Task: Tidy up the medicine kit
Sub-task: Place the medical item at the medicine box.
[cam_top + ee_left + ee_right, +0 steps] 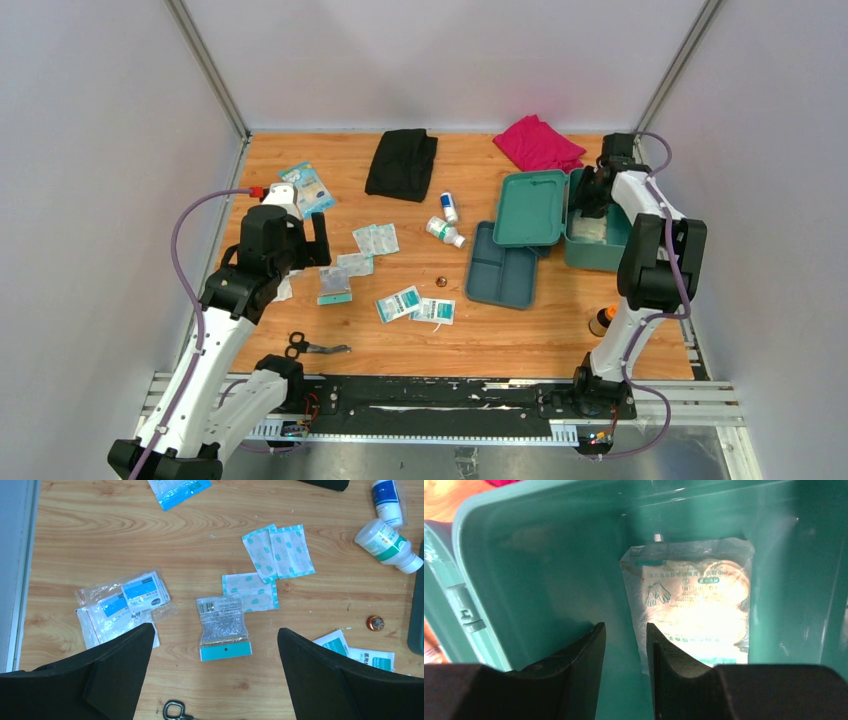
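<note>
The right gripper (625, 627) fills the foreground of its own wrist view. Its two matte black, wedge-shaped fingers stand a narrow gap apart with nothing between them, lowered inside the medicine kit (524, 555), whose smooth teal-green plastic walls curve at the corners. Just beyond the fingertips a crinkled clear packet (696, 605) printed with a glove pictogram lies flat on the kit's floor. Seen from above, the kit sits at the right side of the wood-grain table (470, 350), its hinged lid (530, 207) swung open to the left. The lid's edge overlaps the grey-blue three-compartment tray (503, 268), which lies out on the wood. The left gripper (215, 629) hangs over the left half of the table, its broad black fingers spread wide and empty. Beneath it lie a silvery foil sachet (222, 625) with a teal strip along one end, flat plaster pouches (280, 550), a glossy zip bag (122, 605) of blue-labelled packets, two white plastic bottles (387, 542) and a small round coppery disc (375, 623). A folded black cloth (402, 163) and a crumpled pink cloth (538, 143) lie at the far edge.
</note>
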You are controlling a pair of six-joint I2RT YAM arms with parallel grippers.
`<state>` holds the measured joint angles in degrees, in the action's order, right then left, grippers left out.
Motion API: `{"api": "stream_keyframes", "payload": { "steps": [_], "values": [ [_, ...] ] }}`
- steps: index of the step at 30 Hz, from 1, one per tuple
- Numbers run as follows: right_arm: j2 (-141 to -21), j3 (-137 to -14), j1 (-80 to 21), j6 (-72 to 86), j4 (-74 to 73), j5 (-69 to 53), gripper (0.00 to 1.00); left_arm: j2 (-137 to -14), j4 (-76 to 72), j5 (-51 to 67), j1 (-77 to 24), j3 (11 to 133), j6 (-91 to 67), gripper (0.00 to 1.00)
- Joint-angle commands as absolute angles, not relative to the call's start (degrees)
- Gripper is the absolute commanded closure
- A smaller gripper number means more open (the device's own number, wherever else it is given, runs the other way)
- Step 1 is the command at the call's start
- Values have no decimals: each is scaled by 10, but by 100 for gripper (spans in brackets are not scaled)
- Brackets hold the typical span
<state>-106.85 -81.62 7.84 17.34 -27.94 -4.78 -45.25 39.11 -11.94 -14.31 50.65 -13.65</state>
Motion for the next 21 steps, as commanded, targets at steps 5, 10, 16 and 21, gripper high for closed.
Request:
{"api": "stream_keyframes", "payload": {
  "steps": [5, 10, 16, 21],
  "values": [
    [-1052, -794, 56, 214, -250, -152, 59, -451, 388, -114, -138, 502, -127, 0],
    [-1044, -766, 51, 262, -202, -209, 59, -451, 389, -114, -138, 502, -127, 0],
    [-1039, -726, 40, 346, -132, -246, 58, -451, 389, -114, -138, 502, -127, 0],
    [-1004, -721, 38, 357, -129, -179, 57, -452, 388, -114, -138, 502, -127, 0]
  ]
}}
